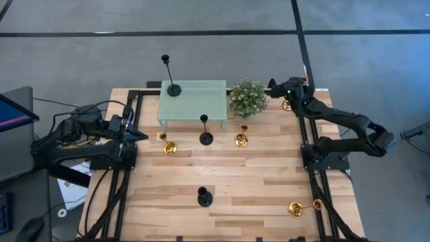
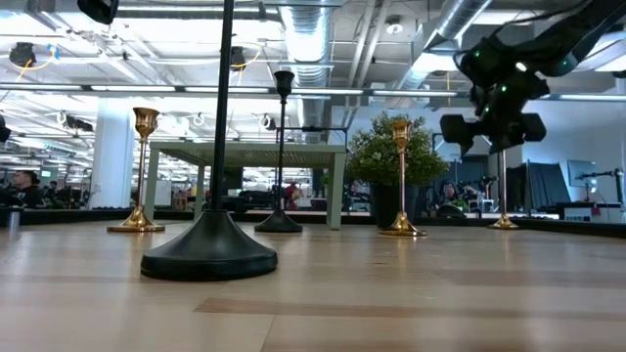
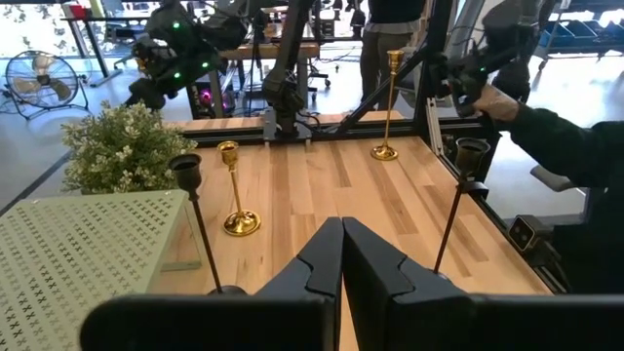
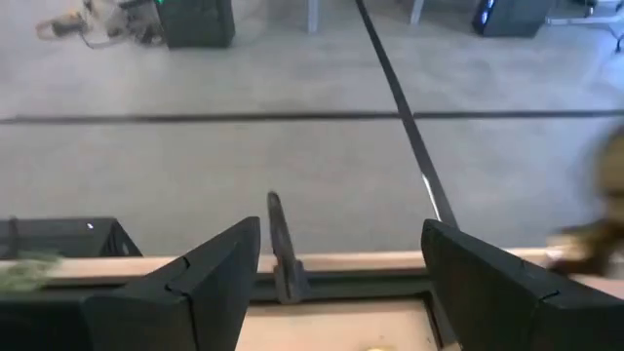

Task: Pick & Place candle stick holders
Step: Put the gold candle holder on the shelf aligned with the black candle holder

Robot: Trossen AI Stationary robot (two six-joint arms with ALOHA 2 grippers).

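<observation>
My right gripper (image 1: 274,86) hangs with fingers spread wide and empty at the table's (image 1: 255,181) far right corner, beside the plant (image 1: 247,97) and just above a gold candle holder (image 1: 287,104). My left gripper (image 1: 138,136) waits at the left edge, fingers closed together. One black holder (image 1: 173,87) stands on the little green table (image 1: 201,101); the others stand on the wood, including a gold one (image 1: 302,208) near the right front.

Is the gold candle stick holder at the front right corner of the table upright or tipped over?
Upright. The gold candle stick holder stands upright in the left wrist view, round base resting on the table and cup at the top.
</observation>
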